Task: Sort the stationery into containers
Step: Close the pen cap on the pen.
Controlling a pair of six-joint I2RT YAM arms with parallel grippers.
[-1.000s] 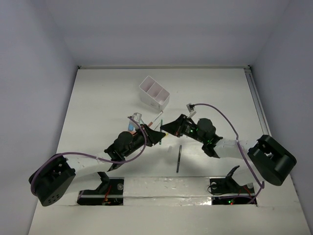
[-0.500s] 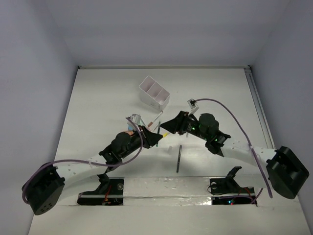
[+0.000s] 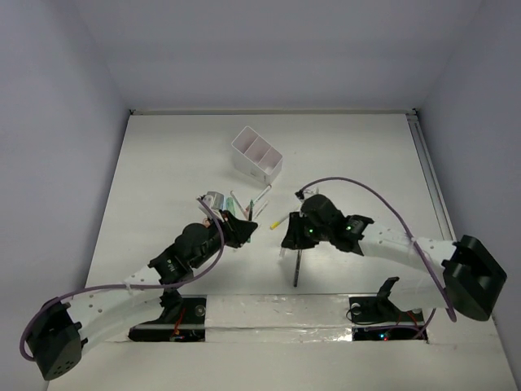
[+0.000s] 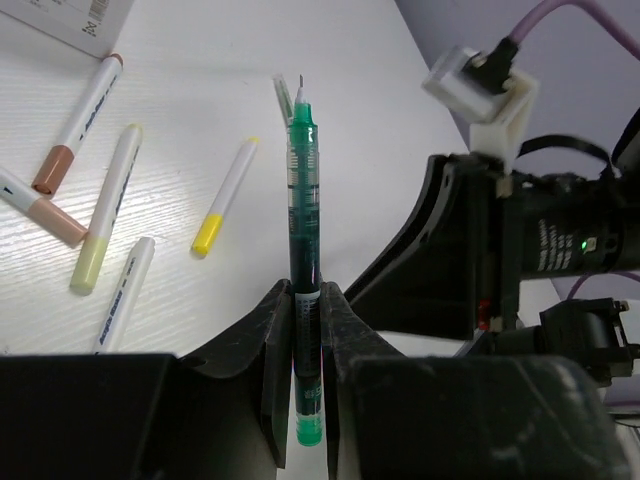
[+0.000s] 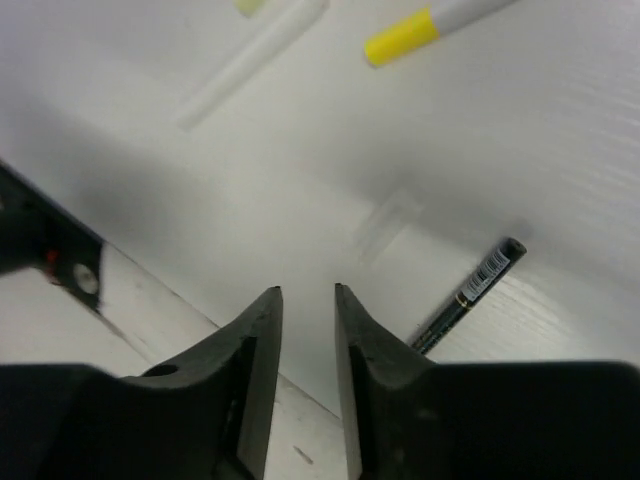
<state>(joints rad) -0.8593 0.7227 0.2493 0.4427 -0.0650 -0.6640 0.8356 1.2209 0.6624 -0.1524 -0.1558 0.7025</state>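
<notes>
My left gripper (image 4: 306,290) is shut on a green pen (image 4: 302,200), which sticks out forward above the table; in the top view this gripper (image 3: 244,221) is left of centre. My right gripper (image 5: 307,290) is open by a narrow gap and empty, low over bare table. A dark pen (image 5: 470,293) lies just to its right, and also shows in the top view (image 3: 298,265). The right gripper (image 3: 286,242) is beside that pen's far end. The white three-compartment box (image 3: 257,155) stands further back.
Loose pens lie between the grippers and the box: a white pen with a yellow cap (image 4: 228,195), a pale yellow marker (image 4: 108,220), a brown-ended marker (image 4: 80,125) and a white marker (image 4: 125,295). The right arm's wrist (image 4: 530,250) is close on the left gripper's right.
My left gripper has drawn back to the left, still holding the green pen. My right gripper has moved nearer, from the pen pile down to the far end of the dark pen.
</notes>
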